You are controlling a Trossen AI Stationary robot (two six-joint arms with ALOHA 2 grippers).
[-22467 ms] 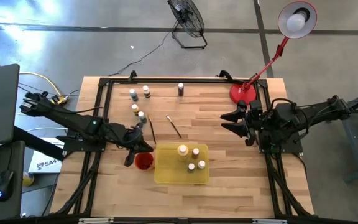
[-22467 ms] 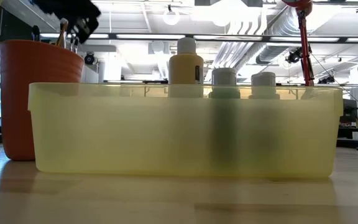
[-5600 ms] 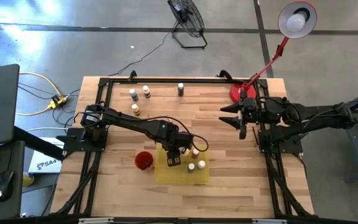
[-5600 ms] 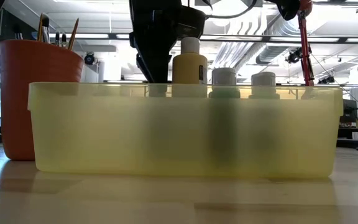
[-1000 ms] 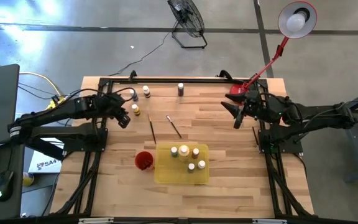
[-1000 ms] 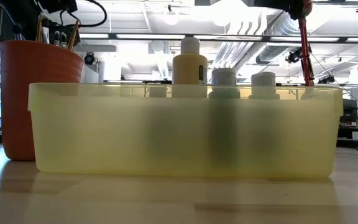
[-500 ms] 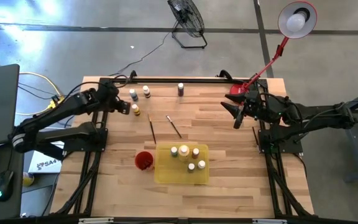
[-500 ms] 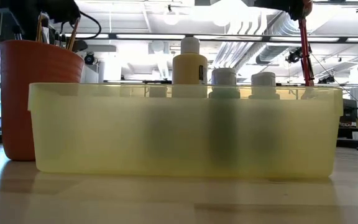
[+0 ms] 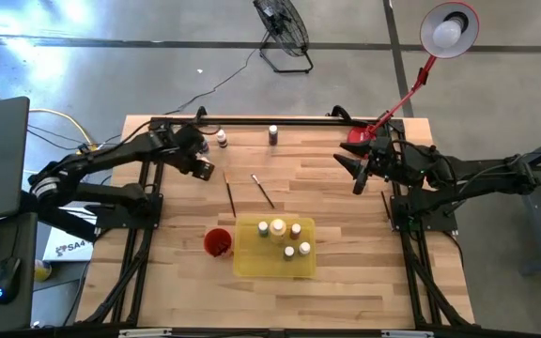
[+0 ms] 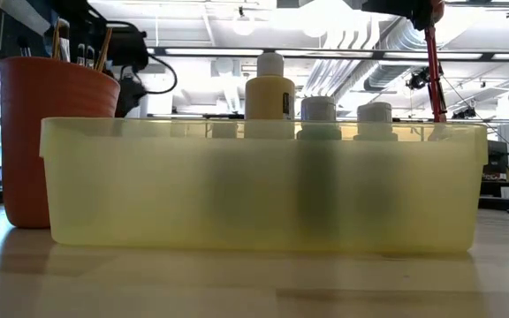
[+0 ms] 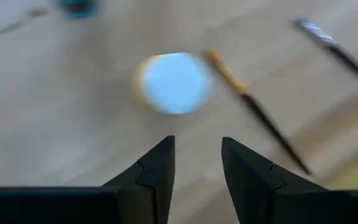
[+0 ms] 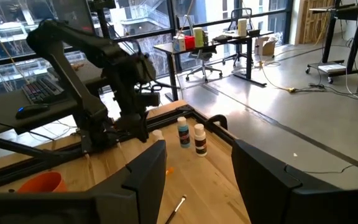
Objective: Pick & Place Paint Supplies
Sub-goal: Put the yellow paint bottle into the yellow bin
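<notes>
The left gripper point(image 11: 197, 180) hangs over the table's far left corner, fingers parted and empty. A small pale-capped bottle point(image 11: 174, 83) stands just ahead of the fingertips, a thin paintbrush point(image 11: 253, 109) lying beside it. The blur makes it hard to say, but the bottle looks light, rigid and smooth; clamp its sides below the cap. The right gripper point(image 12: 197, 180) waits open by the right edge.

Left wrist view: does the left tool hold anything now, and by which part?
Nothing is held. The left tool is open and empty above a pale-capped bottle, beside a paintbrush.
</notes>
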